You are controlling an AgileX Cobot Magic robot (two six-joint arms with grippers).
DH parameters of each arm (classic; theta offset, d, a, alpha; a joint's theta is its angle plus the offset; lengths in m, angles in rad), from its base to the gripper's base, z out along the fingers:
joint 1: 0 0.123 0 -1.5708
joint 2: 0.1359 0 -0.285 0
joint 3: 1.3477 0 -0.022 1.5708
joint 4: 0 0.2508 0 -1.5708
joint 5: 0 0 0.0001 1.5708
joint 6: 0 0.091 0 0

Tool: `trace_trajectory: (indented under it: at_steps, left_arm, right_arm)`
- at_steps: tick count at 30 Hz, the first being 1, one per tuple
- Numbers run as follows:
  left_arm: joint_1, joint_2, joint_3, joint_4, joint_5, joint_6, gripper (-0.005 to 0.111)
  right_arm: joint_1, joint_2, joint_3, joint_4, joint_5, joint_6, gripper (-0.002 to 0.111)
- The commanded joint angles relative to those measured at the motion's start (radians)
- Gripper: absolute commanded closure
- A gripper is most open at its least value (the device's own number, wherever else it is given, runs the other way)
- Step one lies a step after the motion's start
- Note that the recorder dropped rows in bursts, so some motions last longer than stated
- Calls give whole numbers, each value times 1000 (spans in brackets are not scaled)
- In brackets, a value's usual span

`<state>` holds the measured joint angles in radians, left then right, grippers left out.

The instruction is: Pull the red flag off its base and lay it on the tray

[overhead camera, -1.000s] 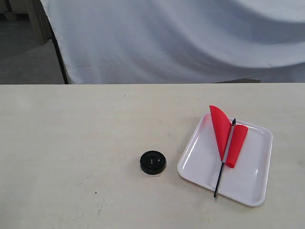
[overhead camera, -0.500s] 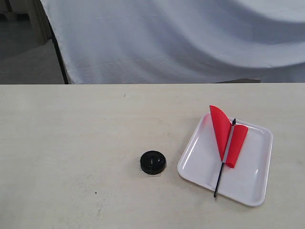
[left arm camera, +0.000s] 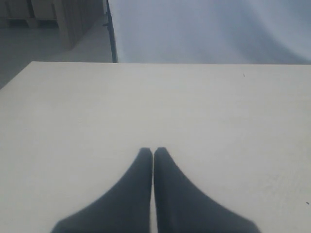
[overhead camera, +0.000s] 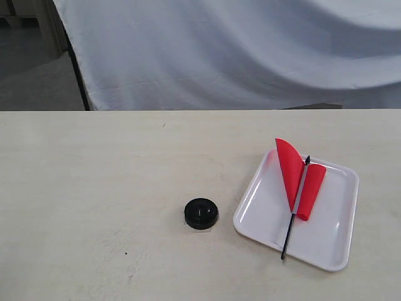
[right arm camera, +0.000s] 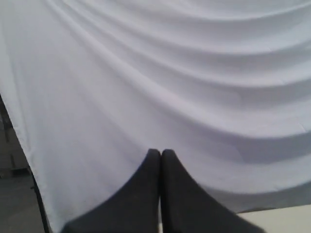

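Pale table [overhead camera: 94, 188], white tray [overhead camera: 326, 238], red flag [overhead camera: 290, 169] with curled cloth

This looks like a staged test bench in a lab or studio rather than a home — a plain pale worktop [overhead camera: 94, 188] with a creased white sheet [overhead camera: 219, 56] hung as a backdrop behind its far edge, and grey floor [overhead camera: 31, 81] beyond its far-left corner.

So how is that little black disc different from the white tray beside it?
The disc is round and black; the tray is rectangular and white. The disc is far smaller than the tray. The disc holds nothing, while the tray holds the red flag. Both rest flat on the table.
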<state>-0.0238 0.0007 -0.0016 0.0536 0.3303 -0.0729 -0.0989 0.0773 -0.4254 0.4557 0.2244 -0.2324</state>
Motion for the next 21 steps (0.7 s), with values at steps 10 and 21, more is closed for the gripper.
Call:
trace_trajectory:
  at_steps: [10, 21]
  left_arm:
    - [3, -1, 2, -6, 12, -3, 105]
    - [0, -1, 2, -3, 14, -3, 105]
  right_arm:
    - [7, -77, 312, 48, -100, 0, 109]
    - [0, -77, 425, 36, -142, -79, 109]
